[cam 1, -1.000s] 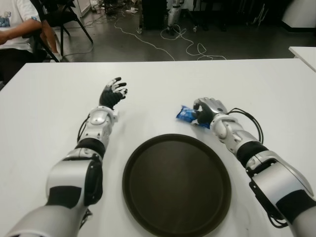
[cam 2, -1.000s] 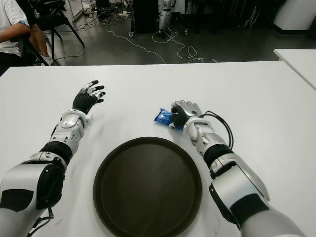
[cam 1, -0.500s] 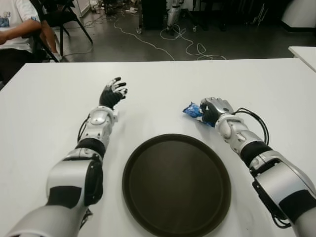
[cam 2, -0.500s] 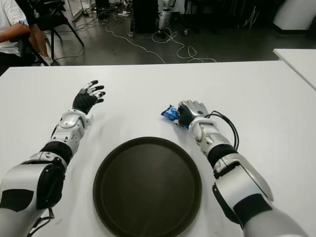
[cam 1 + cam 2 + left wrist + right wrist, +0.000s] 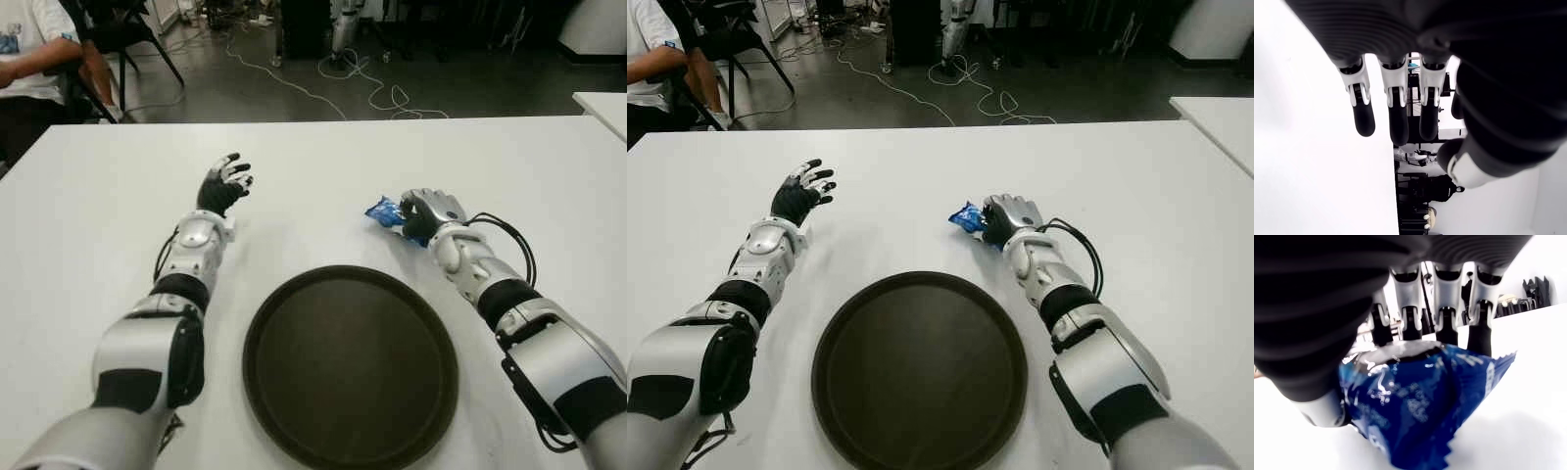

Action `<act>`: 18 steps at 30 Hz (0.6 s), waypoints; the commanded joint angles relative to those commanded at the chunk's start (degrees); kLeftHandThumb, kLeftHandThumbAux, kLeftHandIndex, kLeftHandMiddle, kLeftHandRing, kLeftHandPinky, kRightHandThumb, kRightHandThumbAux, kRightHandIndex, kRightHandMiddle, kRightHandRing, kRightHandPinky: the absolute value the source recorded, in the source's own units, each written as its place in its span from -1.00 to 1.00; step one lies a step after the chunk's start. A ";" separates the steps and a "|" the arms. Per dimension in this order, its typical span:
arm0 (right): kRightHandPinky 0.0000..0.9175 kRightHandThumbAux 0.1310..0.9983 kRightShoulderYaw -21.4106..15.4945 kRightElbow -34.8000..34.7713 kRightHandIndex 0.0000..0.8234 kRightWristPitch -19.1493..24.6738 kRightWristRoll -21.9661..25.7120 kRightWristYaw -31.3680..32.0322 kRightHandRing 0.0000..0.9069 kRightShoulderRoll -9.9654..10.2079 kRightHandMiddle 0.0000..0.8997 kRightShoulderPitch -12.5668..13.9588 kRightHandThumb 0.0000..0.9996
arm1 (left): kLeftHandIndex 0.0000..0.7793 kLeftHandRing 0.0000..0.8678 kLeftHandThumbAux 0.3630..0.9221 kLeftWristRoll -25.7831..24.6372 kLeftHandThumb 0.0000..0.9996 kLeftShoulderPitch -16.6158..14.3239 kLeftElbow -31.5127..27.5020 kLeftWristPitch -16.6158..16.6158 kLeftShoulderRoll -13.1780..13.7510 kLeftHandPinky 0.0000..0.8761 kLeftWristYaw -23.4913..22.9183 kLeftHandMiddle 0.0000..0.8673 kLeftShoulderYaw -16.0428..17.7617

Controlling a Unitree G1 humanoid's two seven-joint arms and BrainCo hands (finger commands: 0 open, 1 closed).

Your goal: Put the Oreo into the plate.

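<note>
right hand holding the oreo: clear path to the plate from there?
Probably yes. The right robot hand grips the Oreo pack just beyond the plate's far right rim, with only bare table between. The left robot hand sits well to the left.

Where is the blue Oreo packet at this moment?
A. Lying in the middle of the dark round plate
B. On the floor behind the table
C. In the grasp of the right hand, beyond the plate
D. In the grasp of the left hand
C: the right hand has its fingers curled on the blue Oreo packet, beyond the far rim of the plate; the left hand is open and holds nothing.
</note>
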 joint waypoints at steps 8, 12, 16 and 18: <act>0.46 0.38 -0.26 -0.63 0.04 0.17 -0.20 0.60 0.48 -0.32 0.49 0.05 0.38 | -0.67 -0.55 0.53 0.07 -0.65 0.05 -0.05 0.01 -0.08 -0.54 0.09 -0.52 -0.09; 0.47 0.38 -0.25 -0.87 0.04 0.10 -0.32 0.68 0.50 -0.48 0.52 0.07 0.38 | -0.66 -0.55 0.55 -0.06 -0.65 0.02 -0.05 0.04 -0.09 -0.54 -0.06 -0.52 0.01; 0.48 0.38 -0.33 -1.12 0.04 -0.23 -0.31 0.31 0.53 -0.65 0.54 0.21 0.38 | -0.67 -0.55 0.57 -0.15 -0.65 0.06 -0.08 -0.12 -0.11 -0.54 -0.28 -0.53 0.10; 0.48 0.38 -0.47 -1.13 0.04 -0.35 -0.17 0.43 0.53 -0.76 0.55 0.19 0.38 | -0.67 -0.55 0.57 -0.21 -0.65 0.07 -0.09 -0.14 -0.18 -0.53 -0.31 -0.53 0.18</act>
